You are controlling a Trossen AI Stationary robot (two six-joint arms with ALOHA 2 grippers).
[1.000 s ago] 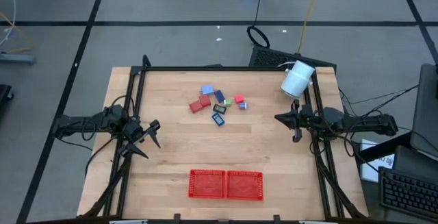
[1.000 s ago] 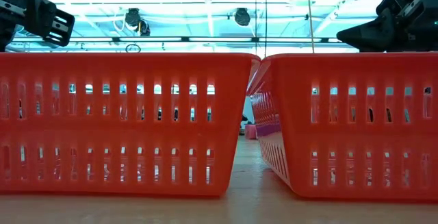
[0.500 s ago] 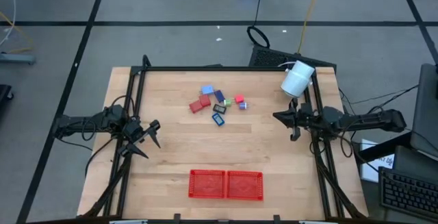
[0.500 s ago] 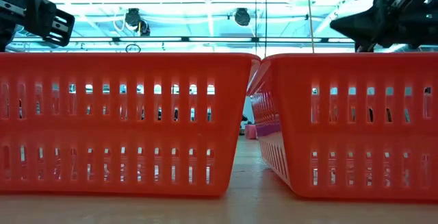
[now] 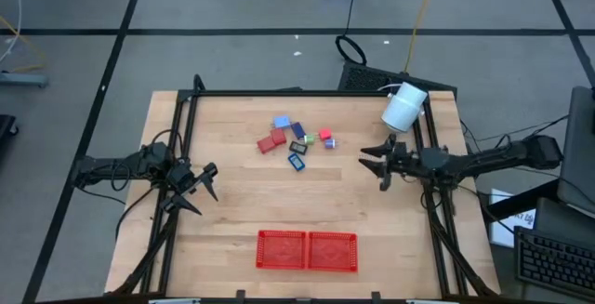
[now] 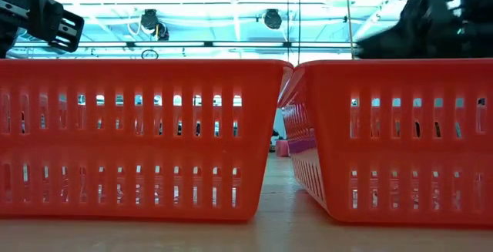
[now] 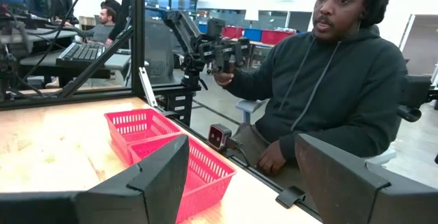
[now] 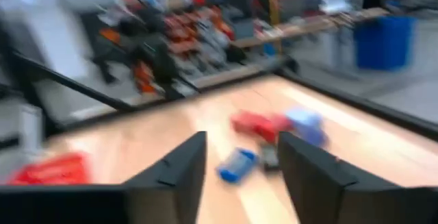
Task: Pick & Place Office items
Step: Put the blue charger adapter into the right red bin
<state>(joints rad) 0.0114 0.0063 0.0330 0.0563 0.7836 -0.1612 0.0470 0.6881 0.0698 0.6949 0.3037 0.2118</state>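
The office items (image 5: 296,141), small red, light blue, dark blue, black and green pieces, lie in a loose cluster on the wooden table, toward its far side. In the right wrist view they show blurred, a blue piece (image 8: 238,164) nearest. My right gripper (image 5: 373,166) hovers open to the right of the cluster, pointing at it, with nothing between its fingers (image 8: 185,162). My left gripper (image 5: 201,189) waits open near the table's left edge, also with nothing in it (image 7: 243,152).
Two red mesh trays (image 5: 307,250) stand side by side at the near edge and fill the low view (image 6: 139,136). A white cylinder (image 5: 404,107) lies at the far right corner. A person (image 7: 328,94) sits beyond the table's near edge.
My right gripper has moved level toward the table's left, closer to the cluster of items, and has opened from shut. The items and the left arm have stayed still.
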